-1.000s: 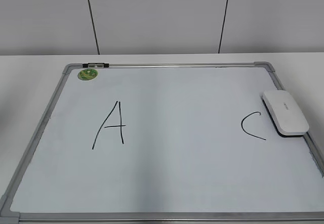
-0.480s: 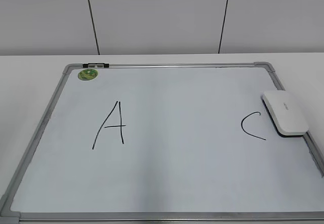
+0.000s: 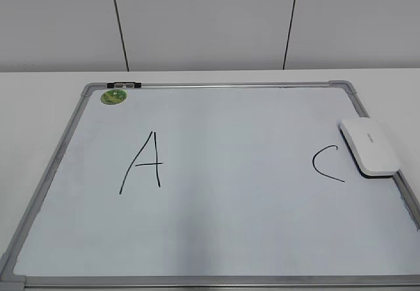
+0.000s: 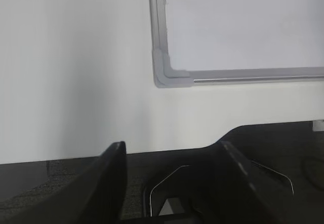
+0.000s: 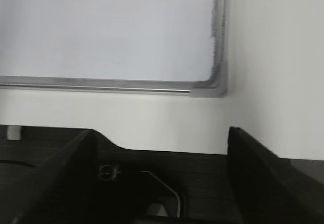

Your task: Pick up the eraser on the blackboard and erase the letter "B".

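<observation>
The blackboard, a white board with a grey frame [image 3: 216, 85], lies flat on the white table. The white eraser [image 3: 369, 146] rests on its right side, next to the right frame. No letter "B" shows; the board between the black "A" [image 3: 147, 164] and the "C" [image 3: 314, 163] is blank. Neither gripper is in the exterior view. My left gripper [image 4: 171, 152] is open and empty near the table's front edge, short of the board's near-left corner [image 4: 167, 76]. My right gripper [image 5: 161, 134] is open and empty short of the near-right corner [image 5: 215, 88].
A round green magnet [image 3: 113, 96] sits at the board's far-left corner, beside a small black clip [image 3: 124, 84] on the top frame. A grey panelled wall stands behind the table. White table surface surrounds the board.
</observation>
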Controlling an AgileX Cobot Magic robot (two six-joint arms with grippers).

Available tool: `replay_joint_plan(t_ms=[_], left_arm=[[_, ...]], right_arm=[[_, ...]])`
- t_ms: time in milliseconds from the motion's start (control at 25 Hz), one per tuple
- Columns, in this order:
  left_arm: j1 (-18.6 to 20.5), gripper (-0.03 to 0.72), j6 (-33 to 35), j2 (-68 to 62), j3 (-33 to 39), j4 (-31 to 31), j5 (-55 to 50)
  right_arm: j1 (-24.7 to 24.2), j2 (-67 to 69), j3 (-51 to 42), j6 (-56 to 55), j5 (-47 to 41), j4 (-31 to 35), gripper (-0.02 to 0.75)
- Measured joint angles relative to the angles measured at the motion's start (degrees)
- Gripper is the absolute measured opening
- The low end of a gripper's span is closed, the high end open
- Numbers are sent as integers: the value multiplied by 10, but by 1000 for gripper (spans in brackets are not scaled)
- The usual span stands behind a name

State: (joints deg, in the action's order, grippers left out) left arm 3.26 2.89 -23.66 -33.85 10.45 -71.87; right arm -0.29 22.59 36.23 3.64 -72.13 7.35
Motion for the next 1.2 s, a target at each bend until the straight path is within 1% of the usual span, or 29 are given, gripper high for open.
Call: replay_joint_plan(t_ms=[120,240,440,520,1200], left_arm=[[0,403,0,6,13,-11,0],[0,403,-1,6,22,-16,17],[0,403,-1,6,33,-25,67],[0,403,-1,6,42,-27,82],[0,393,-1,7,46,-37,95]], right_arm=[[0,-47,-35,-11,0,-36,588],[0,-67,-57,-22,1,-39,588],[0,-67,-76,-25,58,-41,588],[0,-67,-83,-26,63,-43,588],[1,-67,-84,-26,70,-42,588]])
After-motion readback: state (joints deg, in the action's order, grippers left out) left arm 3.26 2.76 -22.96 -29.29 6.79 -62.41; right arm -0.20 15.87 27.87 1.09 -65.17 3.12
